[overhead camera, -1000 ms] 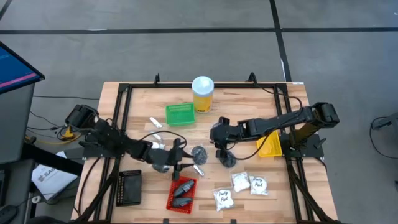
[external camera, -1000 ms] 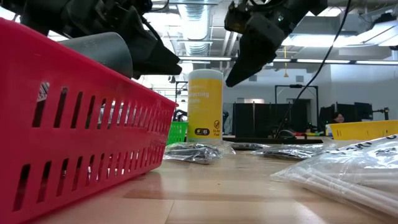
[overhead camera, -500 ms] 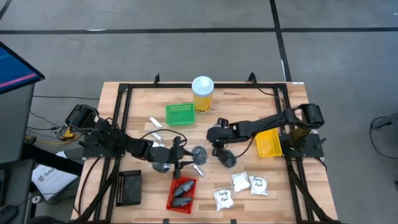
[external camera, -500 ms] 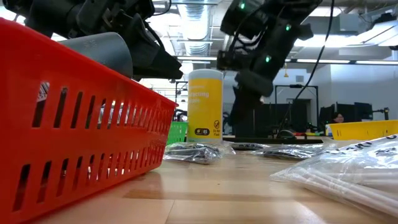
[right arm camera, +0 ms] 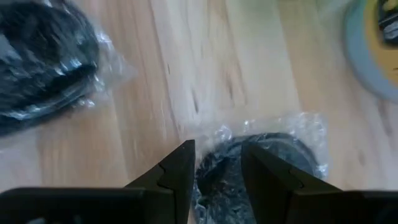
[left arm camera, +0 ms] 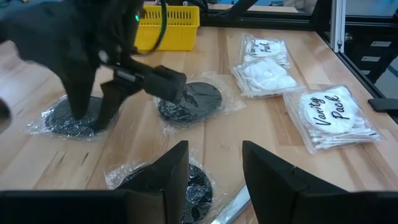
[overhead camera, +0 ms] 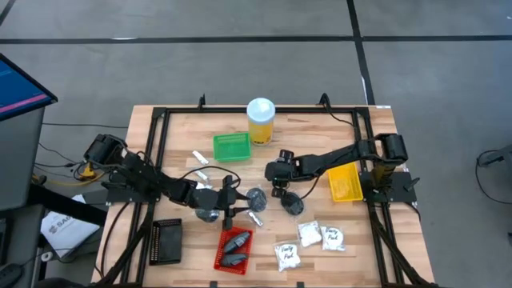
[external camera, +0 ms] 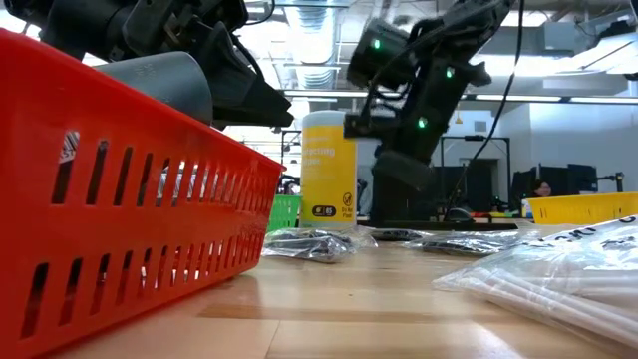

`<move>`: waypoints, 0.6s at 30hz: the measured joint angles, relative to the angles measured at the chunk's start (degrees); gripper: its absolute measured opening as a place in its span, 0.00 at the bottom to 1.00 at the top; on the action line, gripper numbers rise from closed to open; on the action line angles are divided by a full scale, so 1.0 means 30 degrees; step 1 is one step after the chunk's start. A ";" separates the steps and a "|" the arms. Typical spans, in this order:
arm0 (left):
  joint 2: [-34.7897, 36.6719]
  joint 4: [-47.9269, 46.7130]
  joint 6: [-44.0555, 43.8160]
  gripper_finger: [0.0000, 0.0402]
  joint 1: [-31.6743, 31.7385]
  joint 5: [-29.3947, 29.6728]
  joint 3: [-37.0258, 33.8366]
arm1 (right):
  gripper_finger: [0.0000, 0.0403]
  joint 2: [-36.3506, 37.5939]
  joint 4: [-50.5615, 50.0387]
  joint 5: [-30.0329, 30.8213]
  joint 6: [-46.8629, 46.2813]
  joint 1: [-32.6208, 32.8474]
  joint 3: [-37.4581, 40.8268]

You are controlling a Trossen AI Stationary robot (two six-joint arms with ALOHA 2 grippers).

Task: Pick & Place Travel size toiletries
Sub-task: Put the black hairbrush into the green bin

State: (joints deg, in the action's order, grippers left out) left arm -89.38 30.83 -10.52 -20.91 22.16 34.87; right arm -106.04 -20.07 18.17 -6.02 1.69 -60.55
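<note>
As right pincer [right arm camera: 214, 171], fingers apart, straddles wrapped dark puck [right arm camera: 261, 163], next: lower, close, lift.

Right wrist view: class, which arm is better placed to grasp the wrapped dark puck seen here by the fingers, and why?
Right. The right gripper is open, with its fingers either side of that wrapped puck. The left gripper is open over another puck.
</note>
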 joint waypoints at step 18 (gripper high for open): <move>0.0000 0.0000 0.0000 0.36 0.0000 0.0010 0.0000 | 0.30 -0.1045 0.0403 0.0399 0.0197 -0.0211 -0.0022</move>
State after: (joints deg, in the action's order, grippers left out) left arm -89.38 30.83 -10.52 -20.91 22.20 34.87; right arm -109.17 -18.86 19.37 -5.43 1.06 -60.62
